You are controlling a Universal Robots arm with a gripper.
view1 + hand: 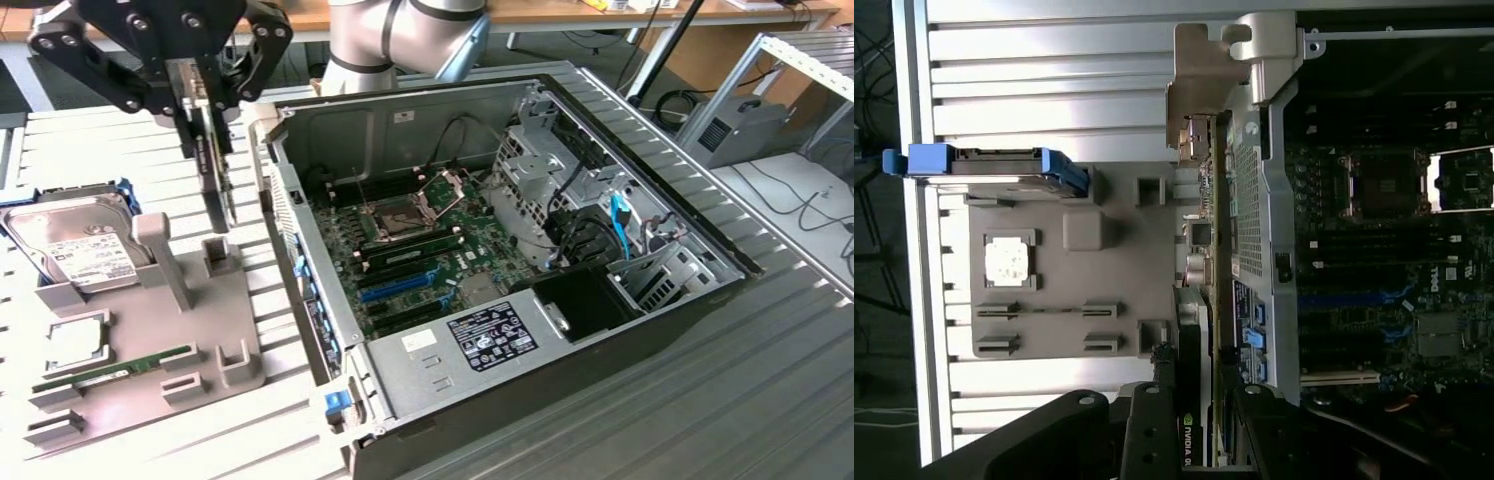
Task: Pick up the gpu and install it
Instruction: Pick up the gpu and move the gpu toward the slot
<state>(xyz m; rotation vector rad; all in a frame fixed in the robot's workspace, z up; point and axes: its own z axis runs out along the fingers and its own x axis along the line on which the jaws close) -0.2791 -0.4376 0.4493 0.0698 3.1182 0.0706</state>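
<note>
tool (203, 92) x1: clamped on gpu (215, 175) | gpu x1: upright above grey holder (200, 320), on exterior view's left of case (400, 375) | case x1: open | holder: 1 drive (80, 250), 1 cpu, 1 memory stick (114, 368) | narrow gap gpu-to-case wall

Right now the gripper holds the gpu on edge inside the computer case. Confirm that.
Not inside. The gripper holds the gpu on edge at the grey holder, outside the computer case, to the exterior view's left of it. The exterior view shows this.
</note>
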